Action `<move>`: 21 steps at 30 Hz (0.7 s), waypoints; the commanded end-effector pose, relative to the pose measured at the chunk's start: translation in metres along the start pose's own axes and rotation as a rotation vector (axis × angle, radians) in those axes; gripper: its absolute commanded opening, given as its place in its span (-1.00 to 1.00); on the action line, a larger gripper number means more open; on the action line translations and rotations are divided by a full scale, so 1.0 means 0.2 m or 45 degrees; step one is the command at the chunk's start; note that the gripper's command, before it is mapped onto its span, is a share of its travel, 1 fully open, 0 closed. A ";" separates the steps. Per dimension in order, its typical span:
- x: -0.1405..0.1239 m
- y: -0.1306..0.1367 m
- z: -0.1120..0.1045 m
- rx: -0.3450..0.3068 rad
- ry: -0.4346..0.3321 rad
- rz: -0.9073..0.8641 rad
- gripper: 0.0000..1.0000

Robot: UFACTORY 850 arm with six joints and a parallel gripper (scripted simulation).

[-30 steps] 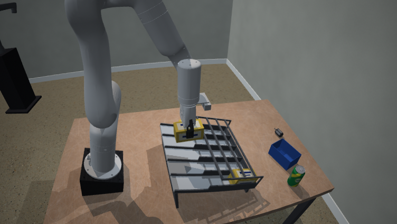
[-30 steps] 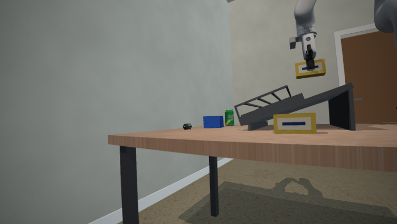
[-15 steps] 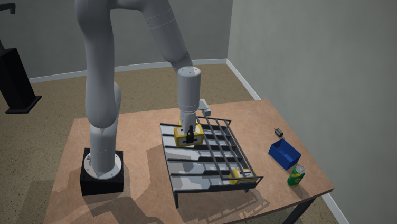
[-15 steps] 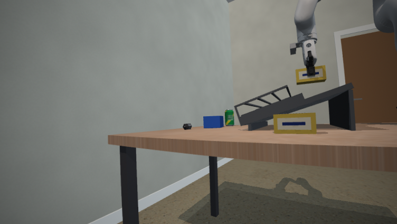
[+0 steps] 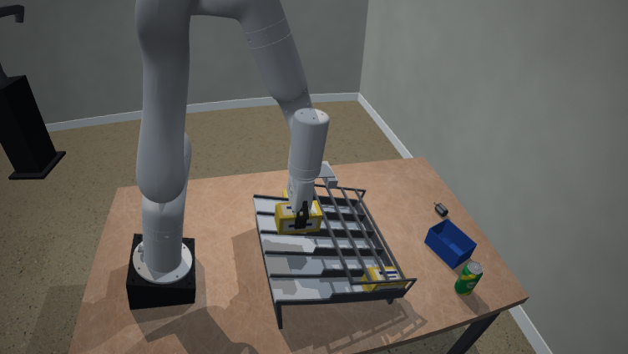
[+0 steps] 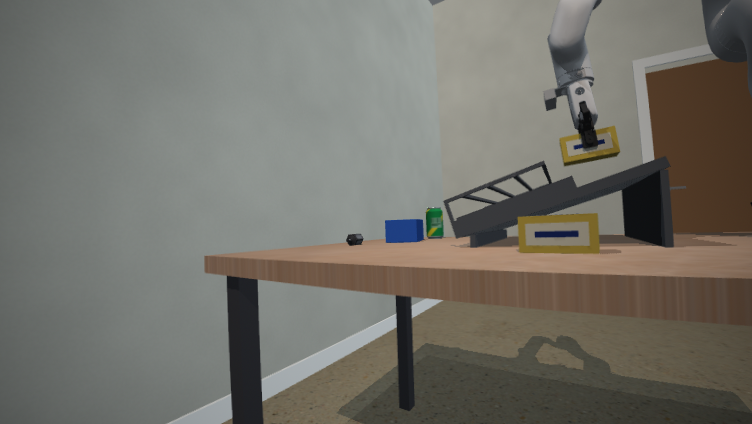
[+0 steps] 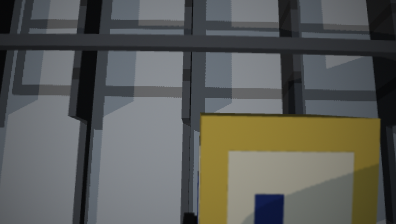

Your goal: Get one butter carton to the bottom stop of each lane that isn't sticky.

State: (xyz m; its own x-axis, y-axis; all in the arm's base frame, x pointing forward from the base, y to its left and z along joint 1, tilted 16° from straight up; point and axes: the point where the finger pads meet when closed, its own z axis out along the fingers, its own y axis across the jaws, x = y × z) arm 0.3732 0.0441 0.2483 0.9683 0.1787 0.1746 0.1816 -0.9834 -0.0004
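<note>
My gripper (image 5: 301, 216) is shut on a yellow butter carton (image 5: 298, 217) and holds it a little above the high end of the grey sloped shelf (image 5: 325, 245), over the far lanes. In the side view the held carton (image 6: 592, 148) tilts with the slope, clear of the shelf (image 6: 558, 200). In the wrist view the carton (image 7: 290, 170) fills the lower right, with lane dividers beyond it. A second carton (image 5: 382, 277) rests at the bottom stop of the nearest lane. A third carton (image 6: 558, 232) stands on the table beside the shelf; it peeks out behind the arm (image 5: 285, 193).
A blue bin (image 5: 449, 242), a green can (image 5: 468, 277) and a small black object (image 5: 441, 209) sit on the table right of the shelf. A bar grid (image 5: 351, 228) covers the shelf's lower half. The arm's base (image 5: 160, 272) stands at the left.
</note>
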 end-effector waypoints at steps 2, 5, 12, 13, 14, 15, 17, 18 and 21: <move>0.00 0.00 0.00 -0.002 -0.002 0.001 -1.00; 0.00 0.00 0.00 -0.002 -0.002 0.001 -1.00; 0.00 0.00 0.00 -0.001 -0.128 0.003 -1.00; 0.00 0.00 0.00 -0.001 -0.128 0.003 -1.00; 0.00 0.00 0.00 -0.001 -0.128 0.003 -1.00; 0.00 0.00 0.00 -0.001 -0.128 0.003 -1.00; 0.00 0.00 0.00 -0.001 -0.128 0.003 -1.00; 0.00 0.00 0.00 -0.001 -0.128 0.003 -1.00; 0.00 0.00 0.00 -0.001 -0.128 0.003 -1.00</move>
State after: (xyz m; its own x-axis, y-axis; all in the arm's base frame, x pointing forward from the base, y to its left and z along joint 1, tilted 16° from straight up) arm 0.3728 0.0445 0.2478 0.9811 0.1790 0.0735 0.1795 -0.9838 0.0000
